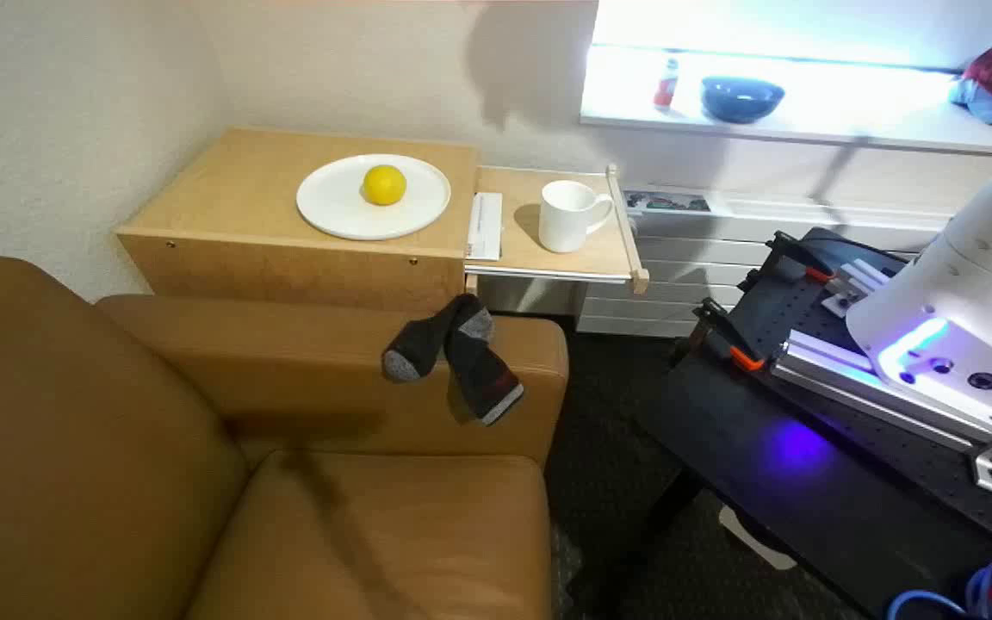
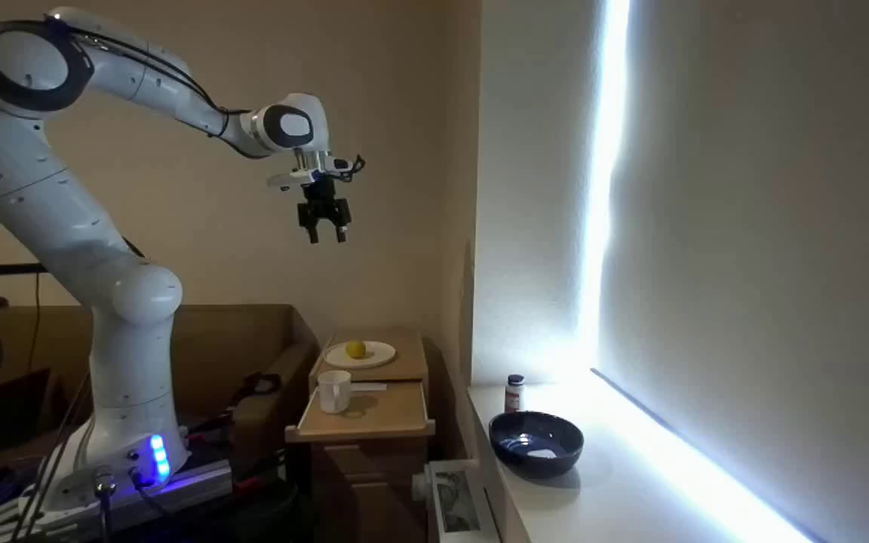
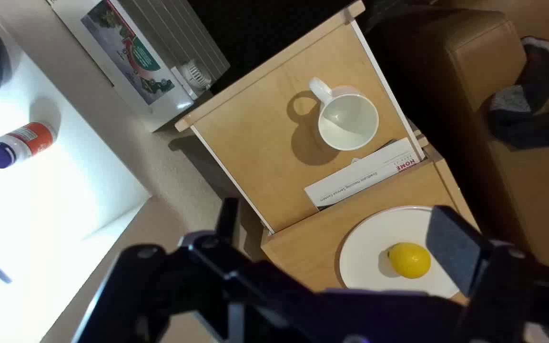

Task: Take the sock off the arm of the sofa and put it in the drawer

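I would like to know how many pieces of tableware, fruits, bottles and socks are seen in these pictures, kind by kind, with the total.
Tableware: 3 (mug, plate, bowl)
Fruits: 1 (lemon)
Bottles: 1 (pill bottle)
Socks: 1 (dark grey sock)
Total: 6

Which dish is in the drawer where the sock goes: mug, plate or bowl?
The white mug, standing upright in the pulled-out drawer. The white plate sits on the cabinet top instead, and the dark bowl on the windowsill.
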Tool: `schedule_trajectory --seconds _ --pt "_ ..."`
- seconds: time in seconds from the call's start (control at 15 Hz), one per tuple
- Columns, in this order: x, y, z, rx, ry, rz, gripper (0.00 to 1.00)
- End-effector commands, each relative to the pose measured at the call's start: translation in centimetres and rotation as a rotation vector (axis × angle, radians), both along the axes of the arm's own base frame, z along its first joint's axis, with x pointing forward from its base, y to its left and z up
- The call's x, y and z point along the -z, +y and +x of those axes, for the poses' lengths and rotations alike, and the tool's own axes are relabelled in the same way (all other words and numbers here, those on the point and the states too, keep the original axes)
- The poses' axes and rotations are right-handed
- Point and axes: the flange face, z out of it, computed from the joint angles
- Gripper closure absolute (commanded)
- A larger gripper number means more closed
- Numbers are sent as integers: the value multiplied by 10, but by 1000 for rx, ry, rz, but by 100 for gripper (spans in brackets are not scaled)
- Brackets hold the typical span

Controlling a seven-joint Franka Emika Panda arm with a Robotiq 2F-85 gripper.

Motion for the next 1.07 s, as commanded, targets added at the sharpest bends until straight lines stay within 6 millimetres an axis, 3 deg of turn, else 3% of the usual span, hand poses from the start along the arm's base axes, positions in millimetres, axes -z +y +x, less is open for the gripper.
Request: schedule_trajectory --seconds 0.0,0.13,0.2,0.6,0.67,0.73,0.87,1.0 --pt "0 0 0 0 1 0 0" --pt "27 44 9 -99 56 -3 0" --pt "43 77 8 -166 85 6 0" --pt "127 230 7 -459 296 -31 0" --pt "120 231 9 -457 277 -80 0" --pt "118 218 -7 -431 259 -45 0" --pt "127 235 0 -456 275 -70 0" --pt "125 234 6 -451 273 -69 0"
